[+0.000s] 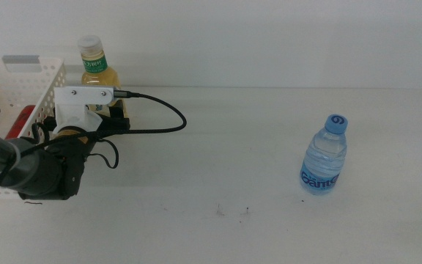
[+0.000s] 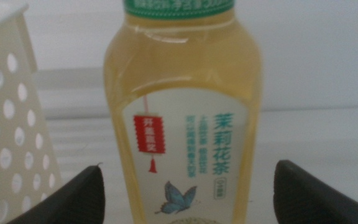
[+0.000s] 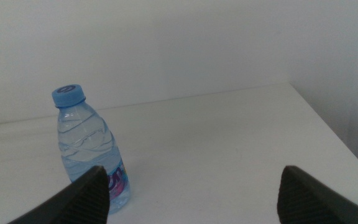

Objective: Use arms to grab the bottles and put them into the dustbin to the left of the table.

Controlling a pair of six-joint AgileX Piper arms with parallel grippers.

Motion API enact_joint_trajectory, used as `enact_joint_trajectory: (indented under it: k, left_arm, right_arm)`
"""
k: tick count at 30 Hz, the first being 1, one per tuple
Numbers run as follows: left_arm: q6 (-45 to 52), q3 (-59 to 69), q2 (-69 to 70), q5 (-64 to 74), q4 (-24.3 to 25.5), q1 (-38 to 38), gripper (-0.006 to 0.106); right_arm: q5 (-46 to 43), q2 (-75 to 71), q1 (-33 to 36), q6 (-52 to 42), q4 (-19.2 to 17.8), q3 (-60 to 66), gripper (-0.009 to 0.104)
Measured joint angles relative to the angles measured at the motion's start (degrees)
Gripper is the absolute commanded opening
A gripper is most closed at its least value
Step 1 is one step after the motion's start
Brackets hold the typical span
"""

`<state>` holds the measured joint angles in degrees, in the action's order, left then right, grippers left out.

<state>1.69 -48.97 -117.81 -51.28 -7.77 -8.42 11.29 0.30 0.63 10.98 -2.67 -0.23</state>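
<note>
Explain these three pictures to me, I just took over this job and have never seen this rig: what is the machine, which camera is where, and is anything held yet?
This is a two-arm robot at a white table. The middle view looks down over the table. The other two pictures come from cameras on each arm's wrist; the dark shapes at their lower corners are that gripper's jaws.

The left gripper is at the yellow tea bottle, beside the white perforated dustbin. Its jaws stand open on either side of the bottle, not closed on it. Something red shows in the dustbin.

The right gripper is out of the middle view, open, facing the blue-capped water bottle. Nothing is held.
</note>
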Motion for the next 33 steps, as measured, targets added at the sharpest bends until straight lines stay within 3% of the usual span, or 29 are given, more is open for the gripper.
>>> enact_joint_trajectory:
  k: [10,29,33]
  left_arm:
    - [-1.7,-3.8,-3.8,0.6,2.7,1.4,0.091]
    - [-1.7,-15.9,-12.9,1.7,3.6,1.5,0.091]
    - [-1.7,-16.6,-14.0,0.3,2.7,1.5,0.084]
  right_arm:
    - [0.0,0.0,0.0,0.0,0.0,0.0,0.092]
    - [0.0,0.0,0.0,0.0,0.0,0.0,0.092]
    - [0.0,0.0,0.0,0.0,0.0,0.0,0.092]
